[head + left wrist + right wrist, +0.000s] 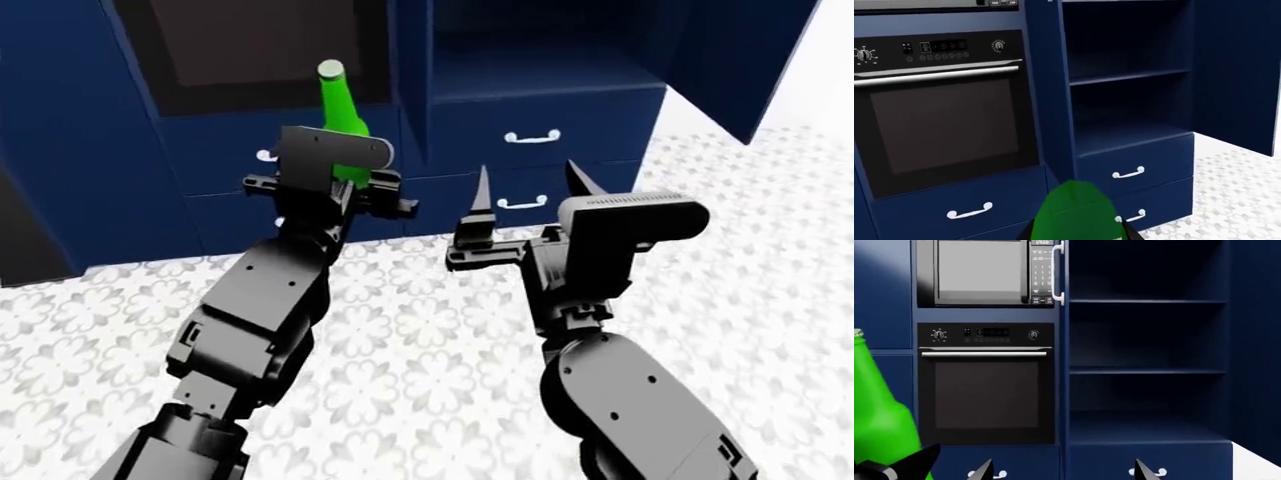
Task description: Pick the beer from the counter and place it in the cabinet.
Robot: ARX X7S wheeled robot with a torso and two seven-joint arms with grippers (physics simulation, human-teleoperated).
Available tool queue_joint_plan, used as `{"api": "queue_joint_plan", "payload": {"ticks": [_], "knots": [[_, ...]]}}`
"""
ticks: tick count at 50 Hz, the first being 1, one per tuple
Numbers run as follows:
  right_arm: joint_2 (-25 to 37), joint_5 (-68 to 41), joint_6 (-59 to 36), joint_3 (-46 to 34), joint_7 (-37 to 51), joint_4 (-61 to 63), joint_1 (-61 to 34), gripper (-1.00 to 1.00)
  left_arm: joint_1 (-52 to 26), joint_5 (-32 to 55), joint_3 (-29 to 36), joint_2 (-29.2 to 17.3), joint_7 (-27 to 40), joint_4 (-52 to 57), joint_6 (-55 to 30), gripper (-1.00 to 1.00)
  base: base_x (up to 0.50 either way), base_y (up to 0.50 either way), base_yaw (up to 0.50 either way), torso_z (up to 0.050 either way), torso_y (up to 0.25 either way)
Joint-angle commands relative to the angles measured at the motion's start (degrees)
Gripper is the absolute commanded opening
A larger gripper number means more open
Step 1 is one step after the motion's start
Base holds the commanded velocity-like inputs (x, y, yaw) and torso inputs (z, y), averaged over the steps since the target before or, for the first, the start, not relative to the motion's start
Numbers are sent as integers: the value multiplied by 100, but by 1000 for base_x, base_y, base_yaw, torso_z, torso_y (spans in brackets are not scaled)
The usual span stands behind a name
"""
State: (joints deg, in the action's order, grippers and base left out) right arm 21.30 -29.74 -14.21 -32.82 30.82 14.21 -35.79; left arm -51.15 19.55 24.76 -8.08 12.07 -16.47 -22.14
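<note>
The beer, a bright green bottle, stands upright in my left gripper, which is shut on its lower body. It is held in front of the navy drawers below the oven. In the left wrist view the beer fills the space between the dark fingers. It also shows in the right wrist view as a green beer. The cabinet stands open ahead and to the right of the bottle, with its navy shelves bare. My right gripper is open and holds nothing. The counter is out of view.
A black oven sits left of the cabinet, with a microwave above it. Drawers with white handles lie under the cabinet shelves. The cabinet door swings out at the right. White patterned floor tiles lie below both arms.
</note>
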Motion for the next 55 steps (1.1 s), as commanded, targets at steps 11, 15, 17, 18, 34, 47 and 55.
{"api": "queue_joint_plan", "payload": {"ticks": [11, 15, 17, 18, 34, 47, 55], "knots": [[-8, -225, 128, 166, -85, -163, 15, 100, 61, 19, 205, -31, 82, 159, -12, -100, 476, -146, 0, 0, 2], [-11, -314, 108, 212, -73, -178, 29, 100, 97, 9, 276, -32, 103, 269, -63, -100, 390, -307, 0, 0, 0], [-12, -351, 95, 232, -67, -190, 31, 100, 139, -2, 336, -35, 116, 380, -101, -100, 322, -378, 0, 0, 0], [-12, -363, 89, 238, -62, -193, 31, 100, 163, -4, 366, -33, 126, 441, -129, -100, 205, -453, 0, 0, 0], [106, -389, -120, 232, 119, 92, 34, 100, 361, -28, 774, -89, 325, 1479, -696, -100, 121, -482, 0, 0, 1], [143, -442, -4, 247, -19, 36, 65, 100, 239, -62, 869, -66, 342, 1372, -703, -100, 311, -380, 0, 0, 0], [116, -445, 44, 269, -30, -79, 58, 100, 230, -19, 877, -83, 309, 1347, -656, -100, 391, -307, 0, 0, 1]]}}
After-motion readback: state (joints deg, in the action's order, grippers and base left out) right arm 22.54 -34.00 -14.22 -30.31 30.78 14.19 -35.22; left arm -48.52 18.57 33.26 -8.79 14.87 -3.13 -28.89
